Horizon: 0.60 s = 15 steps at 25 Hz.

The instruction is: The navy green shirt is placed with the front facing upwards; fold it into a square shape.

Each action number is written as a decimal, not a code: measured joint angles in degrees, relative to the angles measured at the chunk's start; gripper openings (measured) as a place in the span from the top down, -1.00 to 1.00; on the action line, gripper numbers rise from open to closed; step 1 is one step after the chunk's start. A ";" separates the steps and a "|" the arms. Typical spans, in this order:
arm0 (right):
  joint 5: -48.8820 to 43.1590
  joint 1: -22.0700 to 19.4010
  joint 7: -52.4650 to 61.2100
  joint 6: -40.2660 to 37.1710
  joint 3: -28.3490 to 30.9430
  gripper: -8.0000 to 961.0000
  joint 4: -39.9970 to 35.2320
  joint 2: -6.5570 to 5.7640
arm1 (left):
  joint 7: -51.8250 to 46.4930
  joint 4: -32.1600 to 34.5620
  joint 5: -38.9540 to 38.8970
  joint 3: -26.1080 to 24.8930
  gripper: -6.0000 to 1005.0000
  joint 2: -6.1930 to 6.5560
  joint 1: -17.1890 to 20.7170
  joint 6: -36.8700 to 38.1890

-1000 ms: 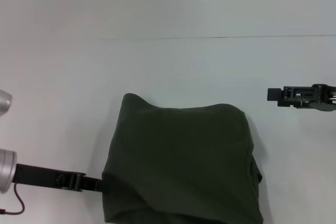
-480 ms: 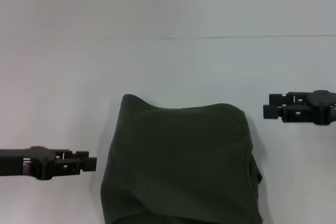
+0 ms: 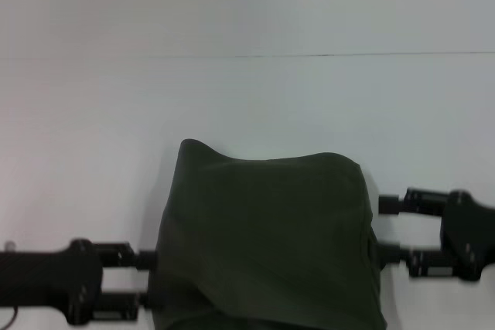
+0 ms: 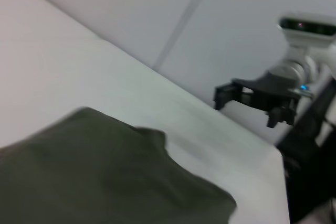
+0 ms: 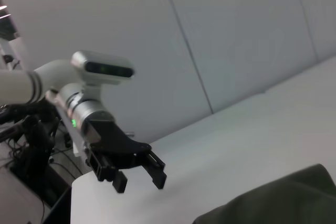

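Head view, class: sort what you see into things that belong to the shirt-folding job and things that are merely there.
Belong to the job:
- navy green shirt, folded into a bundle on the table
- left gripper, open at the shirt's left edge
- right gripper, open at its right edge

Merely there:
- white table
- wall behind

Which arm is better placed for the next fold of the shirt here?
Neither clearly. In the head view the left gripper sits open at the left edge of the navy green shirt, and the right gripper sits open at its right edge. A two-armed grasp looks likely, though whether either touches cloth is unclear.
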 joint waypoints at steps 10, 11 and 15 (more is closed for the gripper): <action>-5.23 -5.26 -21.82 0.62 -0.62 -0.71 8.76 2.60 | 18.65 2.12 0.38 5.52 -0.66 -2.94 4.83 -1.63; -6.00 -5.43 -23.41 1.33 -0.50 -0.71 9.67 2.66 | 19.40 1.92 0.37 5.68 -0.69 -2.95 5.06 -2.10; -6.76 -6.55 -26.93 3.88 -0.23 -0.71 11.42 2.78 | 21.18 0.69 0.70 6.07 -0.82 -3.06 5.65 -4.31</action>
